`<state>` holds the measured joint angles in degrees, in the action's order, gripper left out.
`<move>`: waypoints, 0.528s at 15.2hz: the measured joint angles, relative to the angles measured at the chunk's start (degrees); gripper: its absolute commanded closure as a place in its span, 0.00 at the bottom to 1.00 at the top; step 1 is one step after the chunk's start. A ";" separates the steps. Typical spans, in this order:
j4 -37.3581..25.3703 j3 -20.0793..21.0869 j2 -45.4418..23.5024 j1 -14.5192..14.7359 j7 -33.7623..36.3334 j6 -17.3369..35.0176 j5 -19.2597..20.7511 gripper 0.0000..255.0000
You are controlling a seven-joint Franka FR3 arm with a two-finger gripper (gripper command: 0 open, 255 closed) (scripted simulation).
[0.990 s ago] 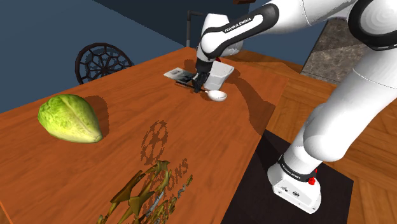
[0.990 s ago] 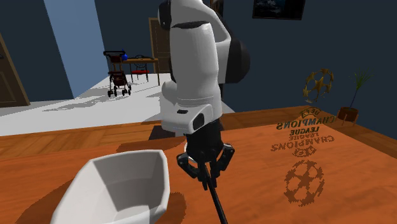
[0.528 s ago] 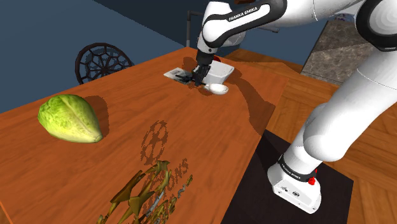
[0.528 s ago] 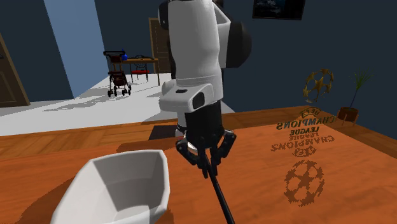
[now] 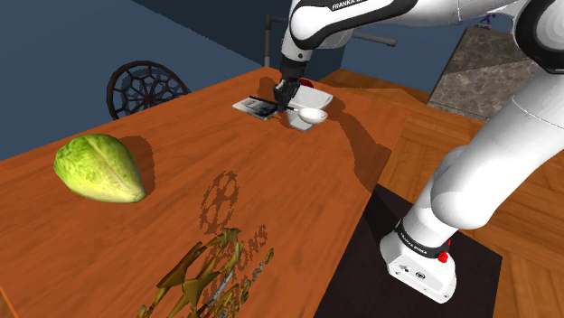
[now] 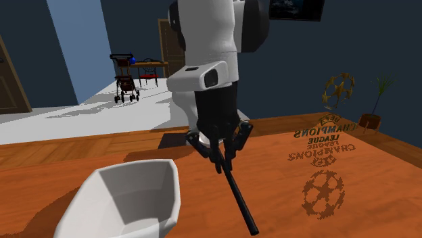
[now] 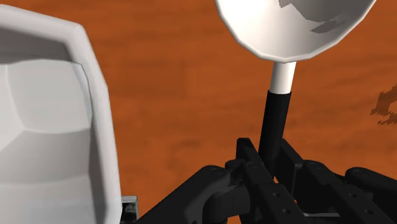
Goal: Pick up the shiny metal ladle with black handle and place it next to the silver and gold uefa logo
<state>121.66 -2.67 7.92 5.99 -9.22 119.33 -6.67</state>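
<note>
Your end effector [image 6: 222,159] is clamped on the handle near the cup end of the pale-cupped, black-handled ladle [image 7: 296,25], which hangs off the brown tabletop [image 5: 298,190] beside the angular white bowl [image 6: 135,196], so swinging toward the far gold-and-silver logo [image 5: 203,271] it may pivot, slip or clip that rim.

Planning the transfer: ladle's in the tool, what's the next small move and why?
Probably start carrying it toward the logo. The tool is shut on the black handle of the ladle, which looks clear of the table beside the white bowl, and the logo lies far off toward the shoulder view's lower left.
</note>
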 measured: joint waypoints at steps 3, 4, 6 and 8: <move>-1.60 0.06 0.63 0.02 0.39 -2.19 0.16 1.00; -2.37 0.00 0.59 -0.03 0.37 -2.93 0.21 1.00; -3.80 0.05 0.77 0.00 0.66 -4.53 0.30 1.00; -5.34 0.03 0.93 -0.02 0.82 -6.22 0.39 1.00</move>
<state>116.31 -2.64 8.85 5.97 -8.40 113.11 -6.28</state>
